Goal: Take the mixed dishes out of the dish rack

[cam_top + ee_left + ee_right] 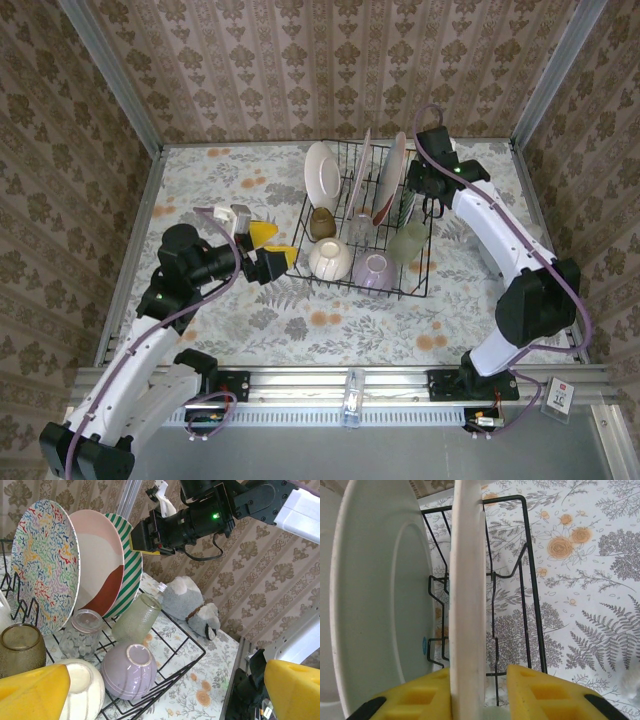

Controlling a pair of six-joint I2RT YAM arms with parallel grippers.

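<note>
Robot test cell dressed as home: damask wallpaper panels (320, 60) framed by bare aluminium posts (110, 70), floral-print worktop (250, 320), slotted aluminium rail (300, 385) carrying robot arm bases (470, 375) at near edge.

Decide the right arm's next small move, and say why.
Probably close the right pincer fully on the plate. Its yellow fingers straddle the upright plate's rim in the rack, but a gap shows beside one finger, so the grip looks unfinished; lifting now might let the plate slip.
</note>
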